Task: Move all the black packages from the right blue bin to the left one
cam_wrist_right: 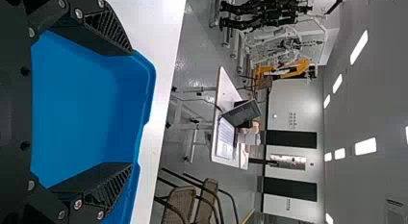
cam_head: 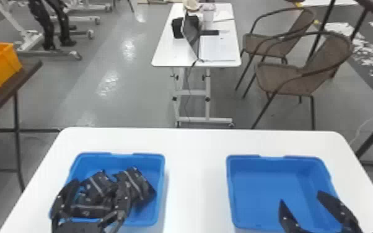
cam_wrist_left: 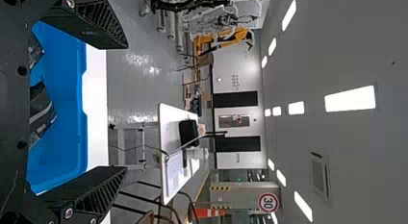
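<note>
Several black packages (cam_head: 134,186) lie heaped in the left blue bin (cam_head: 161,186). My left gripper (cam_head: 94,198) is over that bin's near part, its fingers spread apart above the packages. In the left wrist view my left gripper (cam_wrist_left: 126,108) is open, with a black package (cam_wrist_left: 41,111) in the bin behind it. The right blue bin (cam_head: 257,192) has a bare floor where it shows. My right gripper (cam_head: 300,198) is at its near right part, fingers wide apart. The right wrist view shows my right gripper (cam_wrist_right: 132,108) open, holding nothing, over the bin (cam_wrist_right: 82,104).
Both bins stand on a white table (cam_head: 195,173), with a gap between them. Beyond are a smaller white table (cam_head: 176,55) with a laptop, brown chairs (cam_head: 288,74), and an orange bin (cam_head: 0,65) on a dark table at the left.
</note>
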Robot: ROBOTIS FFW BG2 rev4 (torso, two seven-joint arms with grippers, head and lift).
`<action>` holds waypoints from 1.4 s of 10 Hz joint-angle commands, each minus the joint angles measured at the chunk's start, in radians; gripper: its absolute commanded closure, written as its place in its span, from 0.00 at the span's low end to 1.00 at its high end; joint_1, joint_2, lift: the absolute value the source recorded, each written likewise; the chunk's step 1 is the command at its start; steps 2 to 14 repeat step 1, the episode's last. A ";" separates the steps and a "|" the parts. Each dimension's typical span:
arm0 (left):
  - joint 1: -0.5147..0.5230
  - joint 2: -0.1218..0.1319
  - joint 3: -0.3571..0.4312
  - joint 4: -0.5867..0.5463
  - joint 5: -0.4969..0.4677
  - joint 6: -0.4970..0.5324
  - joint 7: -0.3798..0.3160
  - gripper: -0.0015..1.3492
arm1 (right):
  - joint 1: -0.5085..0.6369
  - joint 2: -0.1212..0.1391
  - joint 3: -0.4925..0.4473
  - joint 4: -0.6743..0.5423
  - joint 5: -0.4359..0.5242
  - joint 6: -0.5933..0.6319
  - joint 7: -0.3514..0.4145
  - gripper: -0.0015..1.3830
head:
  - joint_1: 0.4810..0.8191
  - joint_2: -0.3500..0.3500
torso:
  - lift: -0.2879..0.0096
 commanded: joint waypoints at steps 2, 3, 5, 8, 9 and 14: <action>0.000 0.000 -0.001 0.000 0.001 0.000 0.000 0.09 | 0.000 0.002 0.000 0.002 -0.002 0.002 0.000 0.15 | 0.63 0.59 | 0.83; 0.000 0.000 -0.001 0.000 0.001 0.000 0.000 0.09 | 0.000 0.002 0.000 0.002 -0.002 0.002 0.000 0.15 | 0.63 0.59 | 0.83; 0.000 0.000 -0.001 0.000 0.001 0.000 0.000 0.09 | 0.000 0.002 0.000 0.002 -0.002 0.002 0.000 0.15 | 0.63 0.59 | 0.83; 0.000 0.000 -0.001 0.000 0.001 0.000 0.000 0.09 | 0.000 0.002 0.000 0.002 -0.002 0.002 0.000 0.15 | 0.63 0.59 | 0.83; 0.000 0.000 -0.001 0.000 0.001 0.000 0.000 0.09 | 0.000 0.002 0.000 0.002 -0.002 0.002 0.000 0.15 | 0.63 0.59 | 0.83; 0.000 0.000 -0.001 0.000 0.001 0.000 0.000 0.09 | 0.000 0.002 0.000 0.002 -0.002 0.002 0.000 0.15 | 0.63 0.59 | 0.83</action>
